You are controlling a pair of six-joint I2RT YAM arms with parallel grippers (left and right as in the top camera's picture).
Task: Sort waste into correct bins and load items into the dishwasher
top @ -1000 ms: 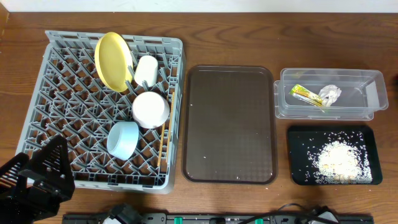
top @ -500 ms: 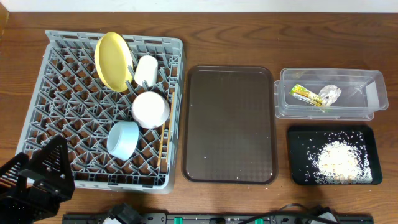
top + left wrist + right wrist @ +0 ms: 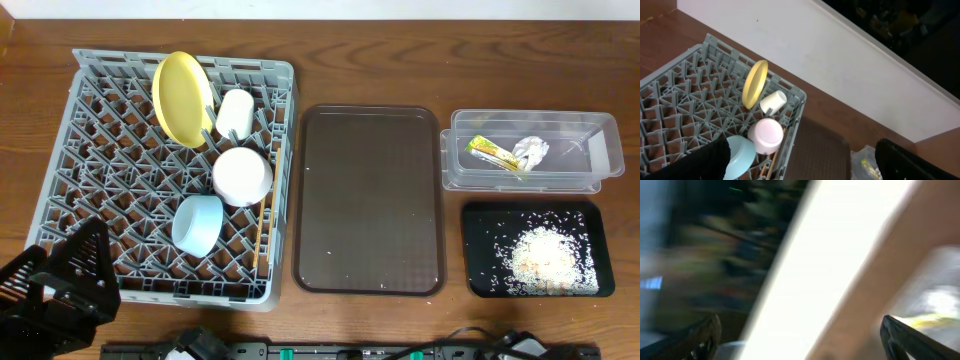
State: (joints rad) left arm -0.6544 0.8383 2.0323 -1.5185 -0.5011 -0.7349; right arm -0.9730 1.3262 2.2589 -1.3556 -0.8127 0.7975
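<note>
where grains (image 3: pixel 545 255) lie, tray (image 3: pixel 478 222) looks black

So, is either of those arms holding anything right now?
No, nothing is held. The left tool is open and empty. The right tool also looks open and empty, though its view is blurred.

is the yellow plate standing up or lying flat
Standing on edge, slightly tilted: the yellow plate shows as a narrow oval propped in the grey rack.

It looked like a lab test bench — a wooden table (image 3: pixel 400 60) backed by a white partition (image 3: pixel 830 65), dim clutter (image 3: pixel 900 20) beyond.
</note>
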